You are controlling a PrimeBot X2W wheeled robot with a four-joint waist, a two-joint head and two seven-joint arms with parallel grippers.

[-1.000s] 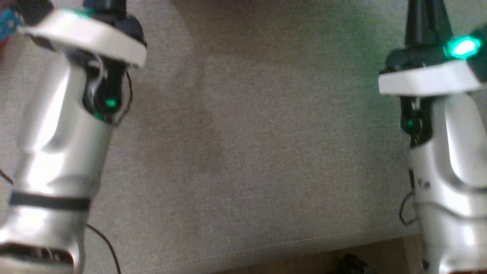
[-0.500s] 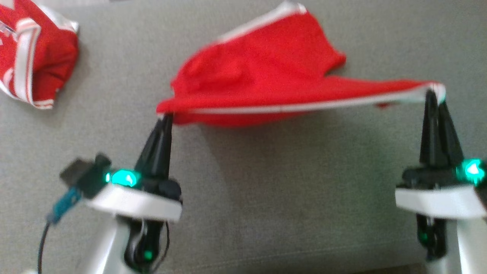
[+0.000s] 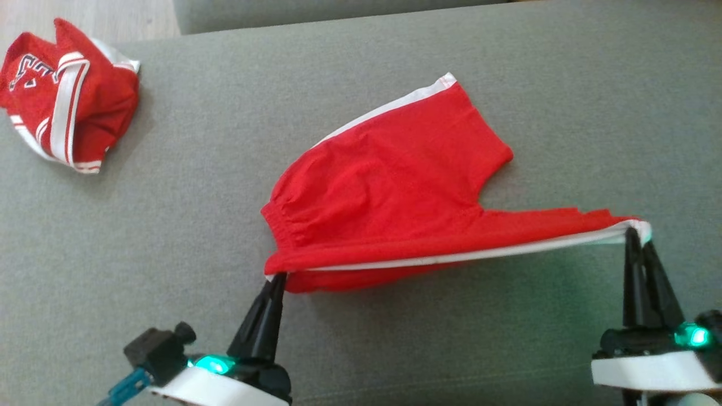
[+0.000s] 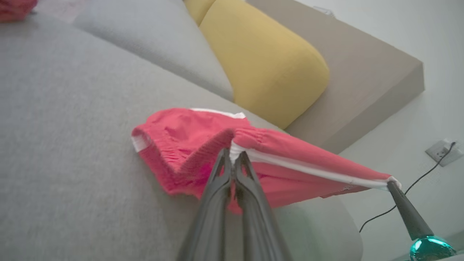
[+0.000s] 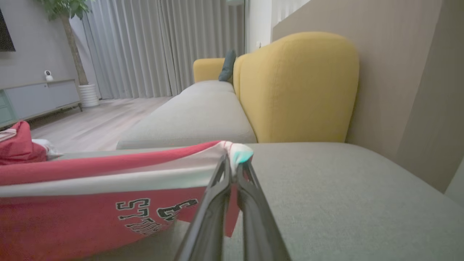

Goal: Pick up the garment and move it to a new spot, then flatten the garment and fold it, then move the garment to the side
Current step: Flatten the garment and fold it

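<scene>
Red shorts [image 3: 389, 186] with a white side stripe are stretched between my two grippers above the grey sofa seat [image 3: 361, 338]. My left gripper [image 3: 277, 277] is shut on the waistband corner, shown close up in the left wrist view [image 4: 232, 154]. My right gripper [image 3: 634, 234] is shut on the white-trimmed leg hem [image 5: 232, 156]. The far leg of the shorts rests on the cushion, while the near edge is lifted and taut. Black lettering shows on the hanging side of the shorts [image 5: 156, 214].
A second red garment [image 3: 62, 96] with white stripes lies crumpled at the far left of the seat. Yellow back cushions [image 4: 268, 61] stand behind the seat. A wooden floor [image 5: 94, 127] lies beyond the sofa's left end.
The head camera has tilted: one second ago it showed only forearms and bare cushion, now the shorts and both fingertips. Since half a second ago, the shorts sit lower in the picture.
</scene>
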